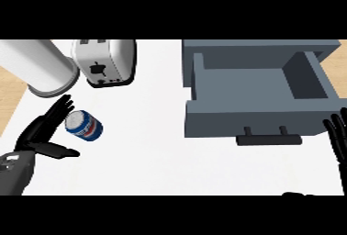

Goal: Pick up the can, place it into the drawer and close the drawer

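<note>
Left hand [39, 133] comes in from the near left corner, fingers [58, 110] straight and fanned toward the far side, thumb [58, 150] swung out to the right: an open hand, nothing curled, nothing grasped. Right beside those fingers sits the can [85, 125], blue with white and red markings, its pale top end tipped toward the far left. It lies in the gap between fingers and thumb, and I cannot tell whether the fingers touch its side or stand just off it. The can shows against the white counter [149, 160], well apart from the drawer and not in it. Far left, a tall white cylinder [34, 64] stands at the counter's back corner, and just to its right a white toaster [108, 57] with a dark mark and controls on its near face. Moving across a bare stretch of counter, we reach the grey drawer [251, 117] on the right half: pulled open, its inner compartment in view with nothing showing inside, and a dark bar handle [267, 139] sticking out of its near front panel. At the right edge, near the drawer's front corner, the right hand [337, 137] rests with its fingers straight and pointing to the far side, spread and holding nothing.
</note>
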`<state>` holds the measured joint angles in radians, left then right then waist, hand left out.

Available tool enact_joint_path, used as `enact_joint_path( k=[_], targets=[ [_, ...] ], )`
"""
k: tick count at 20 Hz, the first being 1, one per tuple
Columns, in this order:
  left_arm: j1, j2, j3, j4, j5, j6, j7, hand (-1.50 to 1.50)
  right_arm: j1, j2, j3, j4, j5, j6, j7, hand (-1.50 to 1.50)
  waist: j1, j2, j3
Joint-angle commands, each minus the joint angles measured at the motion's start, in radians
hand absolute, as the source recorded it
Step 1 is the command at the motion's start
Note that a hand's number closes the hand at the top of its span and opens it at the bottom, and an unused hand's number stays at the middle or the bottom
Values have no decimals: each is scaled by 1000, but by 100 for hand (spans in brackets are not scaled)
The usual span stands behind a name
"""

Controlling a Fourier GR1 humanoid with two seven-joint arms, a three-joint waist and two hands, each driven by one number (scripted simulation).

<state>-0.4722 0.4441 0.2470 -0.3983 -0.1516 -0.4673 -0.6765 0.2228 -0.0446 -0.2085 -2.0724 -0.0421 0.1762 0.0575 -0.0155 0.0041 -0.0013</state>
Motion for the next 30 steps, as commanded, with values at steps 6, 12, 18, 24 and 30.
enact_joint_path(
  k=[6,12,18,24,30],
  targets=[
    [-50,24,-6,101,-11,-71,-88,-150,56,7,-12,0,-17,40,-57,-150,-2,0,0],
    [-58,-16,-14,108,-13,-30,-99,-150,-1,6,-3,0,17,-3,18,-150,5,-2,0],
    [-103,-63,-20,179,-35,47,-112,-150,27,26,4,-56,-1,-4,36,-150,-4,1,0],
    [-98,-51,-34,188,-44,-9,-137,-150,16,-8,-53,-75,-78,31,56,-150,-4,1,0],
    [-100,-80,-50,180,-56,4,-163,-150,97,42,-13,-97,-38,44,-4,-150,-7,1,0]
  ],
)
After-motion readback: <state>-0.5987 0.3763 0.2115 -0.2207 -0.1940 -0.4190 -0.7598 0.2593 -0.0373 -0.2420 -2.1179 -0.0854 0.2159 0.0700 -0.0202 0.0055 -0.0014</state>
